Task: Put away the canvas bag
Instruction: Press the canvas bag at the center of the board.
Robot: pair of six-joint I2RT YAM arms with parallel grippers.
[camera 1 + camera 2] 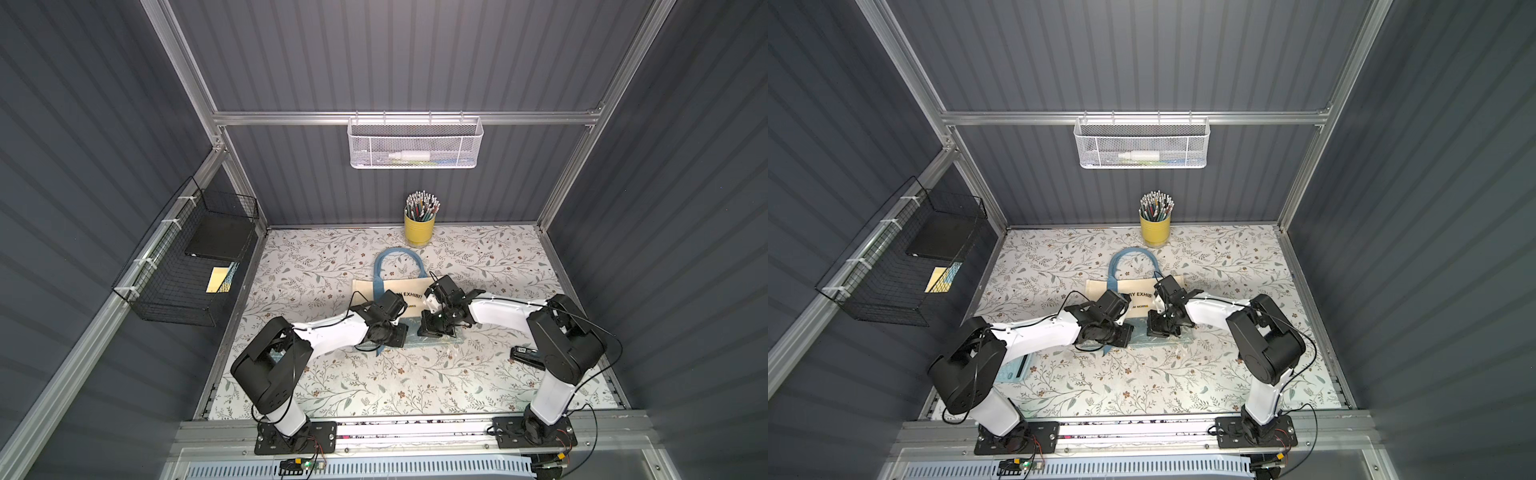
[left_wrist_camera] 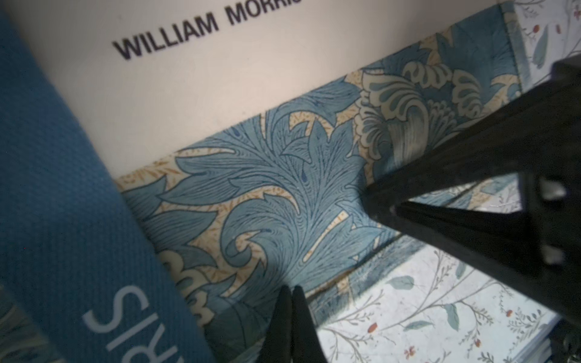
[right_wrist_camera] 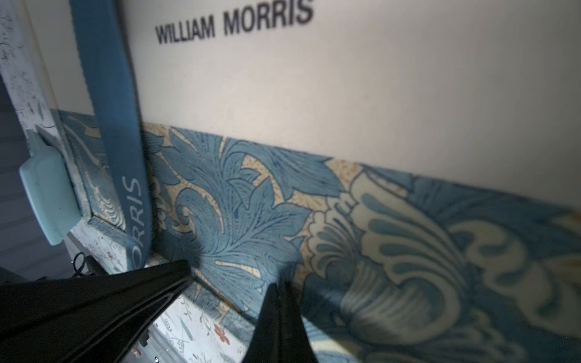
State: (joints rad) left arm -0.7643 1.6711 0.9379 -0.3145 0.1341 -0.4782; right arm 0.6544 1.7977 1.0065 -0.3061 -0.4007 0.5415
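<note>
both claws are closed: the left claw [image 2: 290, 294] and right claw [image 3: 278, 290] rest their tips at the bottom hem of the canvas bag [image 1: 368, 293], which lies flat mid-tabletop [image 1: 332, 382]. whether cloth is pinched we cannot tell. we judge it light, limp and sure to sag, best taken at hem corners or straps. wrist views show the floral band [image 2: 283, 188]. top views mostly hide it under the arms but show the far handle loop [image 1: 399, 249].

Two robot arms meet over the canvas bag [image 1: 370, 291], flat on the floral table [image 1: 415, 386], left gripper [image 1: 395, 334] and right gripper [image 1: 432, 328] low at its near edge; blue handles [image 1: 399, 252] loop toward a yellow pencil cup [image 1: 419, 235].
</note>
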